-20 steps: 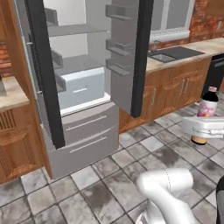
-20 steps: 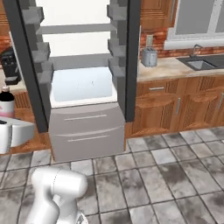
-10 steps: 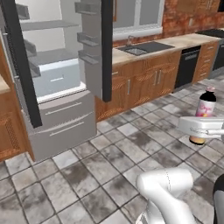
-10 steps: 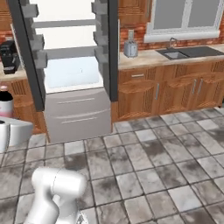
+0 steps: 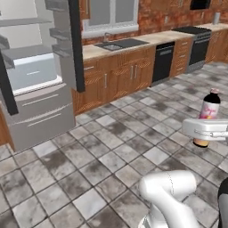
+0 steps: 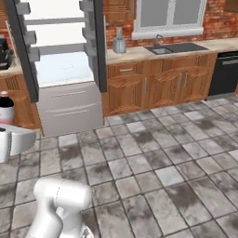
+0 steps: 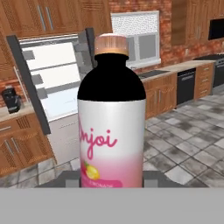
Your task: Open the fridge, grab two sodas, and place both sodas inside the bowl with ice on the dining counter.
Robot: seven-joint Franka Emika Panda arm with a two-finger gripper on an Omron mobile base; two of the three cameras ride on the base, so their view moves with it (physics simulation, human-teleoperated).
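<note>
My gripper (image 5: 204,132) is shut on a soda (image 5: 209,108), a pale pink-white bottle with a dark top and a brown cap, held upright above the tiled floor. The same soda (image 6: 5,108) rises over the white hand at the left edge of the right base view. In the hand view the soda (image 7: 112,127) stands close up between the two dark fingertips (image 7: 70,179). The fridge (image 5: 42,102) stands behind with both doors swung open, white inside with grey shelves, drawers below; the fridge (image 6: 65,88) is at the upper left, and the fridge (image 7: 57,92) shows behind the bottle. The bowl and the dining counter are out of view.
A wooden wall counter with a sink (image 5: 118,44) runs under the window, with a dark dishwasher (image 5: 162,62) and a stove (image 5: 196,44) further right. A metal jar (image 6: 119,45) stands on the counter by the fridge. Grey tiled floor (image 6: 153,162) spreads ahead.
The whole picture has swept sideways, so the base has turned away from the fridge, which now sits at the left of both base views. The soda stays in the shut gripper.
</note>
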